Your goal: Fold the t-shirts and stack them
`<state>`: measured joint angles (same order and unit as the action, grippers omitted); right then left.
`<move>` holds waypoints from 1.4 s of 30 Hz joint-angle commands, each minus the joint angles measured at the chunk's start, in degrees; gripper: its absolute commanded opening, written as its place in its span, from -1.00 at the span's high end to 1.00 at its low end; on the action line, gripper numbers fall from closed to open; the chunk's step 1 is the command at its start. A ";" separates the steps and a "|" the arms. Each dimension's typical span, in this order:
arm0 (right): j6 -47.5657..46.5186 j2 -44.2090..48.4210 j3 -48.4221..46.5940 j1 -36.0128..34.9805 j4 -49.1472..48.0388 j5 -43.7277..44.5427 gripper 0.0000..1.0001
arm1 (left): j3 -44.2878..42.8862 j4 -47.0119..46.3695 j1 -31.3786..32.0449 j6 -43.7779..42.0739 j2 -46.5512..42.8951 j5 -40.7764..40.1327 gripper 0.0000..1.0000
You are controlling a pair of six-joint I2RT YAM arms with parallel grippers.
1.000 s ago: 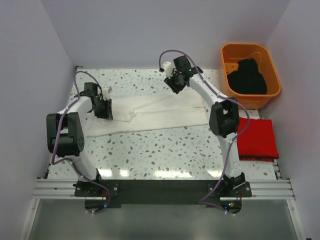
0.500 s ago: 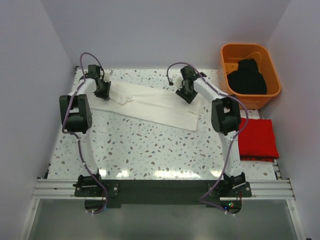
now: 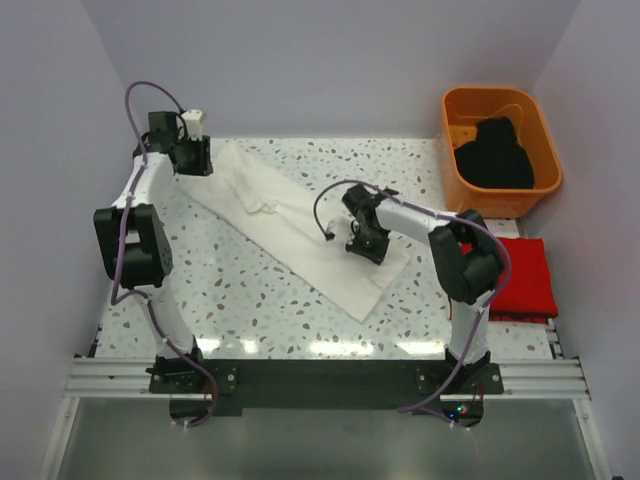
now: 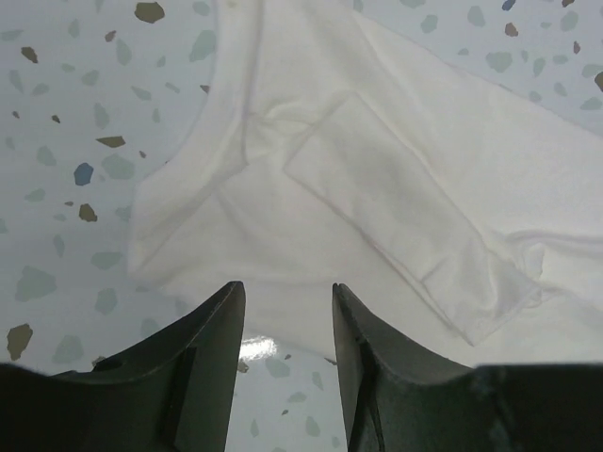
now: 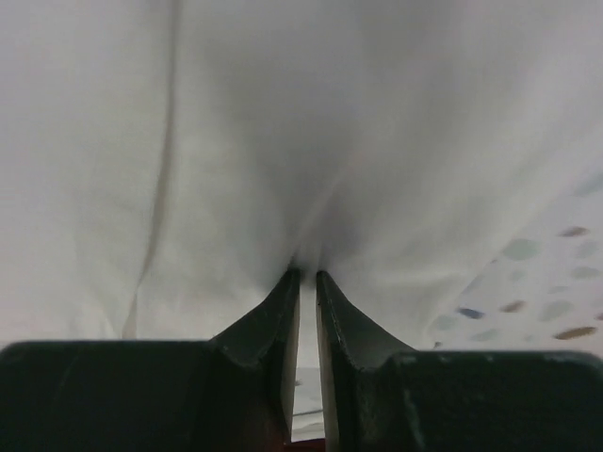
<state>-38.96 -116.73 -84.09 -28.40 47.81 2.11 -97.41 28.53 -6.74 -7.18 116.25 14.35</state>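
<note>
The white t-shirt [image 3: 290, 225] lies as a long strip slanting from the far left toward the near middle of the table. My left gripper [image 3: 195, 160] is open at the shirt's far-left end. In the left wrist view its jaws [image 4: 285, 292] stand apart just above the shirt's edge [image 4: 377, 188], holding nothing. My right gripper [image 3: 365, 243] is shut on a pinch of the white t-shirt at its near-right part, and white cloth [image 5: 283, 122] fills the right wrist view above the jaws [image 5: 303, 273]. The red t-shirt [image 3: 515, 278] lies folded at the right. The black t-shirt [image 3: 495, 152] sits bunched in the tub.
The orange plastic tub [image 3: 545, 130] stands at the far right corner. The speckled tabletop [image 3: 250, 300] shows near the arms. Walls close in the left, back and right sides.
My right gripper has pulled the shirt's right end toward the near side, so the strip now slants. My left gripper has moved toward the far-left corner and stands open at the shirt's edge.
</note>
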 commanded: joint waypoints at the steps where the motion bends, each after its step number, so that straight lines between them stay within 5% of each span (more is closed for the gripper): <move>1: 3.09 7.28 10.32 -8.40 8.17 -8.68 0.67 | 3.35 1.61 -0.82 0.77 -4.62 0.68 0.05; 5: 4.51 14.32 13.34 -18.08 15.01 -19.85 0.60 | 6.79 1.70 -0.73 0.76 -5.42 3.22 0.00; 12: 3.37 12.76 0.79 -11.86 20.04 -21.80 0.57 | 6.36 1.17 3.83 1.21 -0.33 1.48 0.04; 20: 1.87 9.41 -6.26 -2.19 19.60 -19.60 0.59 | -5.50 5.48 9.02 -0.28 14.87 -6.35 0.19; 32: -3.40 11.01 1.65 -3.41 14.59 -20.92 0.65 | -32.13 7.24 21.24 -6.44 33.43 -1.52 0.22; 39: -2.96 6.00 6.57 -10.44 10.99 -19.86 0.79 | -23.56 -12.41 18.09 0.92 21.25 2.17 -0.18; 42: -2.00 4.41 7.97 -13.16 10.72 -20.21 0.84 | -22.21 -13.77 14.92 4.88 16.58 5.07 -0.27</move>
<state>-41.10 -110.80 -77.93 -39.55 60.01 -16.67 -120.25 22.63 13.17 -7.81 142.28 15.73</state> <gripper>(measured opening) 0.088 0.631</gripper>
